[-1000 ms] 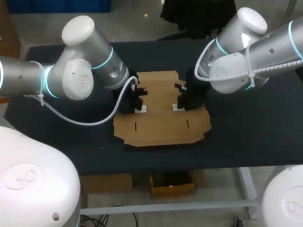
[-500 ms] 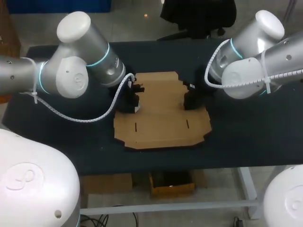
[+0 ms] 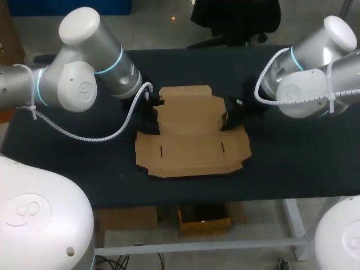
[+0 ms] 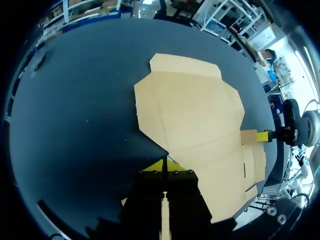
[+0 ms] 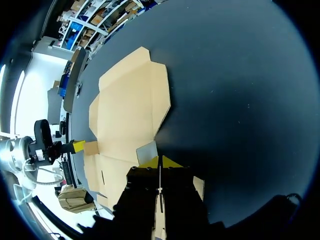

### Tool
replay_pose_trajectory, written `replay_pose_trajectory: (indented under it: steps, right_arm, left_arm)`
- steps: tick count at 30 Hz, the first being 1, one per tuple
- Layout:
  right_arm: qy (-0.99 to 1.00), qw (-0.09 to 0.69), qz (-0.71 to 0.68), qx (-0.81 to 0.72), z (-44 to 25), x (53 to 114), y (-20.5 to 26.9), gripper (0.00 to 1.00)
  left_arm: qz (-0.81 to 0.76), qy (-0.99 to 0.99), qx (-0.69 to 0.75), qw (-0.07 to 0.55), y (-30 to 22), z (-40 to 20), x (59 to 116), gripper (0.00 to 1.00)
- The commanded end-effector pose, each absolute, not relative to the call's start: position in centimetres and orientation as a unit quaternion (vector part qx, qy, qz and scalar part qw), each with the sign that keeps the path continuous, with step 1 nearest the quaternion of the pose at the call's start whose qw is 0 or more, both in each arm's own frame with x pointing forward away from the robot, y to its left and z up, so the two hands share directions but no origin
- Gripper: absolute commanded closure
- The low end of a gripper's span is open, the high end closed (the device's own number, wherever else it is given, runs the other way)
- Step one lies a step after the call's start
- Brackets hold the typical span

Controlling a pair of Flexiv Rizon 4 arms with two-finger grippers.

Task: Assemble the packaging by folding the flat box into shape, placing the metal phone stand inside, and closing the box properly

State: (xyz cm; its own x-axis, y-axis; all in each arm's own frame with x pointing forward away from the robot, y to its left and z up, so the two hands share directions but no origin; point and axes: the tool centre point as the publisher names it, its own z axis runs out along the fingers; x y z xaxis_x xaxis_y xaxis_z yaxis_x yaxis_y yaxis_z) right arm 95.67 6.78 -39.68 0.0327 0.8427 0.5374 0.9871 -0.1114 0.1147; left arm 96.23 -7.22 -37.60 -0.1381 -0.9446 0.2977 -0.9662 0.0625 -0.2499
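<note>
Cardboard lies open at the middle of the dark table (image 3: pixel 292 157). It is the flat box (image 3: pixel 191 140), unfolded, with its broad panel and two short slits toward the near edge and a narrower flap toward the far side.

The left gripper (image 4: pixel 164 165) sits at the box's left edge. Its yellow fingers are pressed together with no gap, and the tips touch the cardboard where the outline notches inward.

The right gripper (image 5: pixel 160 162) sits at the opposite, right edge, its fingers likewise clenched tip to tip. A small side flap (image 5: pixel 147 152), in shadow, lies just ahead of them. In the left wrist view, that flap appears lifted beside the right gripper's yellow tip.

The left arm (image 3: pixel 84 84) and right arm (image 3: pixel 315 79) come in from their own sides over the far half of the table, with the box between them.
</note>
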Motion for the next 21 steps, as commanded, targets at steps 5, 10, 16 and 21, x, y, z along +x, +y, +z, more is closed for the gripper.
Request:
replay_pose_trajectory:
  steps: [5,10,16,21]
  right_arm:
    - [-0.652,0.163,-0.254,-0.695,-38.7,95.8,5.2,1.0]
    - [-0.652,0.167,-0.261,-0.692,-38.2,95.8,4.5,1.0]
    - [-0.652,0.166,-0.26,-0.693,-37.8,95.1,3.7,1.0]
    - [-0.649,0.163,-0.257,-0.697,-37.2,94.2,3.0,1.0]
  left_arm:
    - [0.2,-0.722,0.662,0.022,-5.7,-35.9,95.6,1.0]
    - [0.203,-0.721,0.662,0.028,-4.8,-34.9,95.5,1.0]
    - [0.2,-0.717,0.667,0.022,-4.2,-34.1,94.9,1.0]
    - [0.197,-0.715,0.67,0.015,-3.6,-33.2,94.1,1.0]
